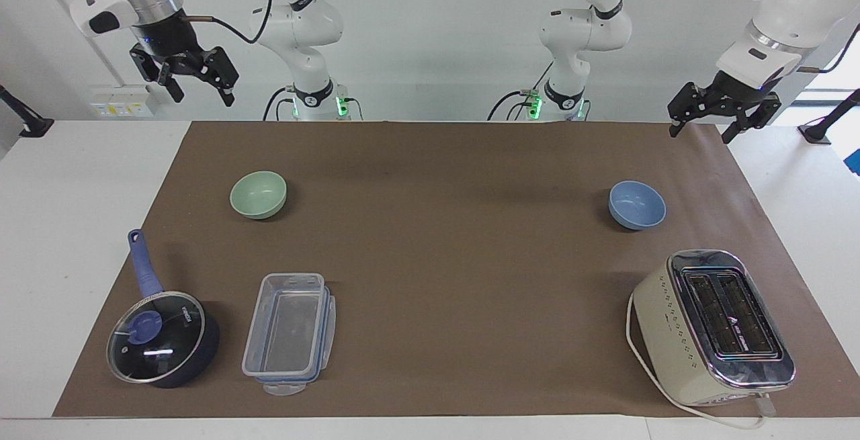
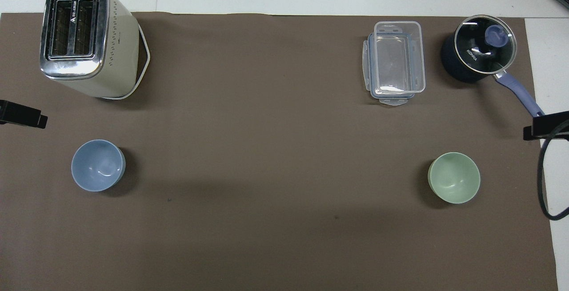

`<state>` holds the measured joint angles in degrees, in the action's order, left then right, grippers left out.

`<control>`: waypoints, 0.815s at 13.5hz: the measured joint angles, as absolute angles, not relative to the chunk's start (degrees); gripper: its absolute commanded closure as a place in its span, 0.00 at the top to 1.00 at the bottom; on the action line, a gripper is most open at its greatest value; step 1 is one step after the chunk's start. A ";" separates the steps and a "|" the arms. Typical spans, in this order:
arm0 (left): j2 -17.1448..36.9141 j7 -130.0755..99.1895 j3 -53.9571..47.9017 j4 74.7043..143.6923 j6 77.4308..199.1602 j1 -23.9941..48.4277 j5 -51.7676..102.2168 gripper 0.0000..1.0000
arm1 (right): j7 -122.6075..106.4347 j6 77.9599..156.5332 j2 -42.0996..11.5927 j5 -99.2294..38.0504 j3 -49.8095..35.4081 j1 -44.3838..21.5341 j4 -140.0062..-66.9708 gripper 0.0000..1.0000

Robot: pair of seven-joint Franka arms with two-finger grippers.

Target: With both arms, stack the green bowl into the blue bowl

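Both arms wait raised, nothing held: right gripper [image 1: 198,82] over the table's right side edge, about midway front to back, fingers spread; left gripper [image 1: 722,119] over the left side edge, also about midway, fingers apart.

Small pale mint-green matte bowl [image 1: 258,194] sits toward the right arm's end, small periwinkle-blue matte bowl [image 1: 636,205] toward the left arm's end, well apart, both empty.

Risks: thin-rim pinch slipping mid-carry; blue bowl skidding on the brown mat [image 1: 437,258] if green lands off-centre.

Clear plastic lidded box [image 1: 289,332] empty; dark blue glass-lidded saucepan [image 1: 161,339] closed, contents unclear.

Bowls: two — green bowl [image 1: 258,194], blue bowl [image 1: 636,205]
Toaster [image 1: 712,326]: one
Saucepan [image 1: 161,336]: one
Container [image 1: 289,332]: one
Arms: two
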<state>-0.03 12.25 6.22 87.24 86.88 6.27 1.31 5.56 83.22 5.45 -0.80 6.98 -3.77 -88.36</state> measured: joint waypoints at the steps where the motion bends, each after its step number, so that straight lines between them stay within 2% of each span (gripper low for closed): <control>1: -0.03 12.25 6.22 87.24 86.87 6.27 1.31 1.00 | 5.56 83.22 5.45 -0.80 6.98 -3.77 -88.36 1.00; 11: -0.03 12.23 6.08 87.22 86.84 6.27 1.31 1.00 | 5.06 83.22 5.56 -0.55 6.96 -4.06 -88.18 1.00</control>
<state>-0.03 12.23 6.08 87.22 86.84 6.27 1.31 5.06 83.22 5.56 -0.55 6.96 -4.06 -88.18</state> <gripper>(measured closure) 0.000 0.000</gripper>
